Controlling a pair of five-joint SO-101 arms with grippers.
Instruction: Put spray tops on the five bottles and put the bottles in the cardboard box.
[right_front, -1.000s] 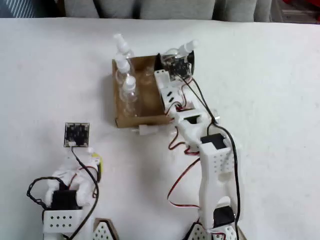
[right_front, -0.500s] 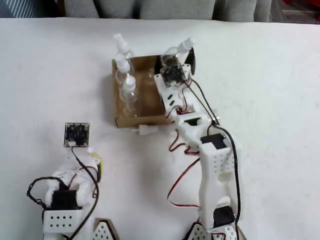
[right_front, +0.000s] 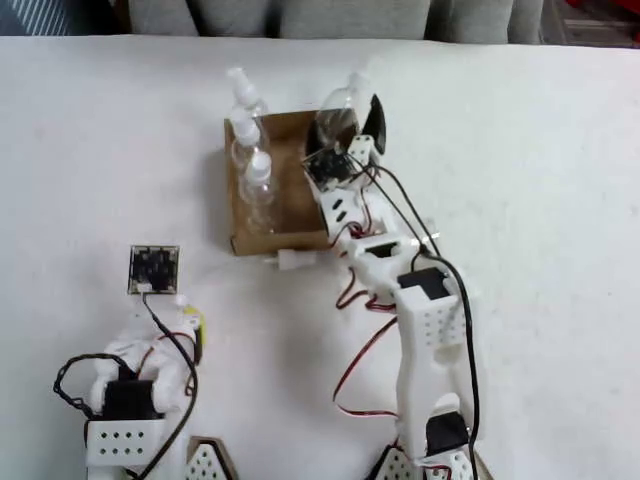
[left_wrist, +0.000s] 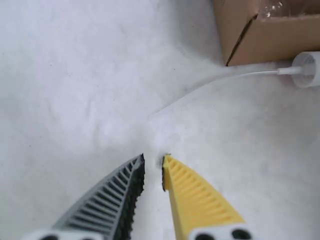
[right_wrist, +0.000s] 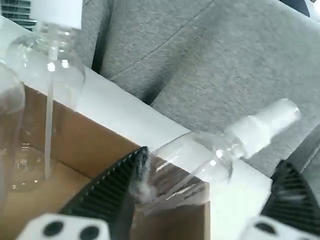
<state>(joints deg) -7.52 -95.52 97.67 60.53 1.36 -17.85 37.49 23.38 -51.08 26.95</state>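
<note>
With the right gripper's fingers wide around it, we judge the tilted bottle light, slick and best gripped mid-body.

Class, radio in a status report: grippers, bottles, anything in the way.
Left gripper shut, over the table. Right gripper open around a tilted bottle at the cardboard box far corner. Loose spray top lies beside the box.

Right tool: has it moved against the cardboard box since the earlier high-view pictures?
Yes. The right tool has shifted left, further over the cardboard box.
</note>
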